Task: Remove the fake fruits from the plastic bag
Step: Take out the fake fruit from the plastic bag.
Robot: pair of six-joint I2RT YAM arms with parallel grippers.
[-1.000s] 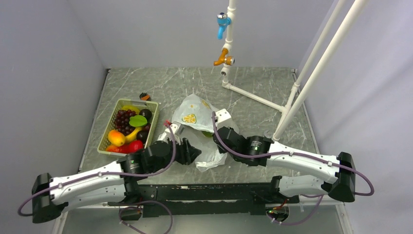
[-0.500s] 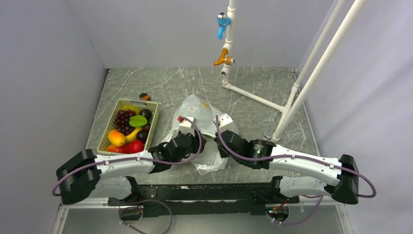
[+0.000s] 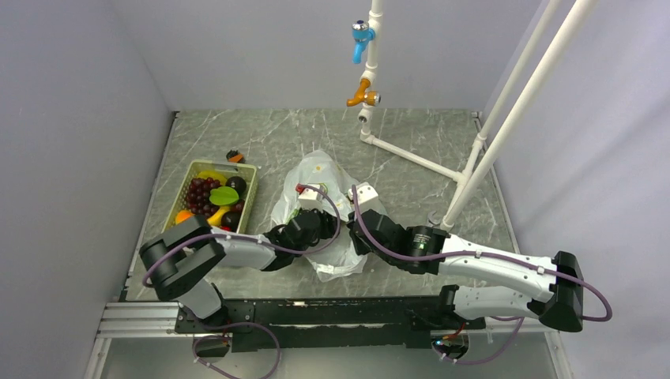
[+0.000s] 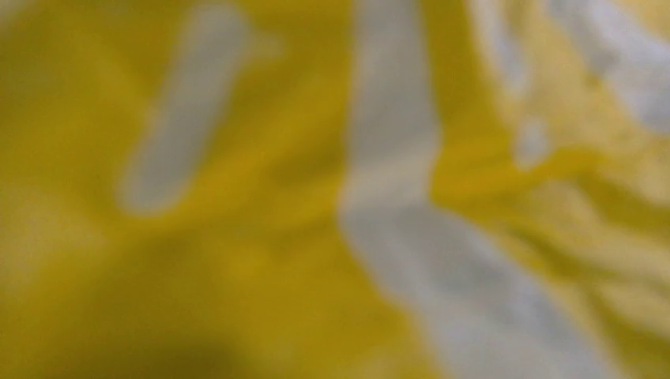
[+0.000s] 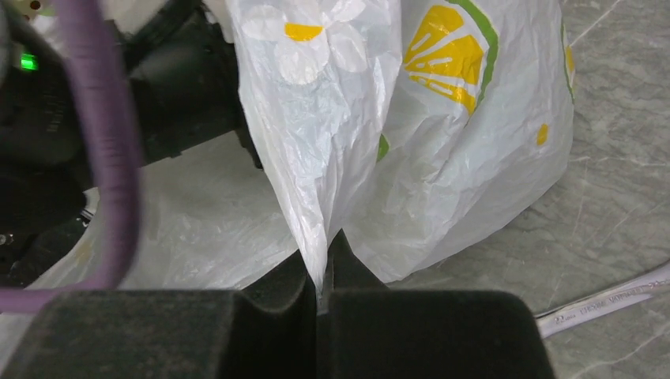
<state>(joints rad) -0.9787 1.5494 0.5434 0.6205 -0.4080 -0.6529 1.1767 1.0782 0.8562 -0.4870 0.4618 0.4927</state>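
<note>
At far left a tray point(image 3: 251, 189) is seen on the tabletop point(image 3: 411, 189), loaded with fake fruits point(image 3: 207, 197): purple grapes, something yellow, something red, an orange piece and a green leaf are made out. One small orange-and-dark item point(image 3: 235, 156) is noted loose just beyond the tray. The plastic bag point(image 3: 314, 172) is found mid-tabletop, right of the tray, crumpled and puffed up, with both arms at it. The left claw point(image 3: 318, 227) is reaching into the bag's open mouth, under the lifted film. Its opening cannot be told, since the left wrist view is filled by blurred yellow and white film and no fingers are shown. The right claw point(image 5: 320, 272) is closed tight on a pinched fold of the bag, and the film is drawn up taut from it. A green speck behind the film is seen in the right wrist view; print or fruit cannot be told. Progress is judged as well along, with many fruits out, but the bag's contents are hidden, so what is left cannot be counted. A slim metal tool point(image 5: 608, 300) lies near the bag. The tabletop is grey marbled. It is enclosed by pale plain walls, with a white pipe frame point(image 3: 411, 158) carrying a blue tap point(image 3: 360, 35) and an orange valve point(image 3: 363, 96) at back right.
</note>
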